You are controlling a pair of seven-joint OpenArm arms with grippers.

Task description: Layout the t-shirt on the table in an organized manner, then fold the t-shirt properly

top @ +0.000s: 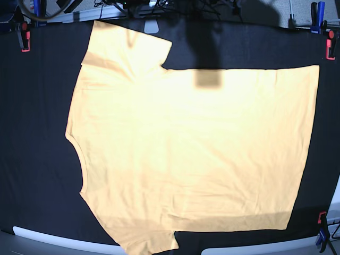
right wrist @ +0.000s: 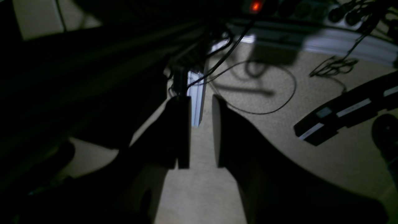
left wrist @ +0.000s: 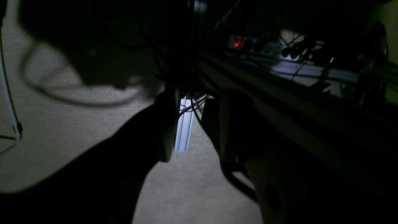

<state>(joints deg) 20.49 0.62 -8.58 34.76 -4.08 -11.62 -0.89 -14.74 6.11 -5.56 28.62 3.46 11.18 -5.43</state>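
- Tools first: your right tool (right wrist: 200,133) shows in its wrist view with its jaws parted by a clear gap, holding nothing, hanging above carpeted floor (right wrist: 279,149).
- Your left tool (left wrist: 192,130) is a dark silhouette in its wrist view; its fingers stand apart with an aluminium rail (left wrist: 184,127) visible between them, nothing gripped.
- Only your base view shows the t-shirt (top: 196,154): spread flat across the surface (top: 32,159), neckline toward that view's left, hem toward its right.
- Neither wrist view shows the shirt; both show a lit power strip (right wrist: 258,5) and cables (right wrist: 264,90).
- Red-and-blue clamps (top: 24,38) hold the black cloth's edges.
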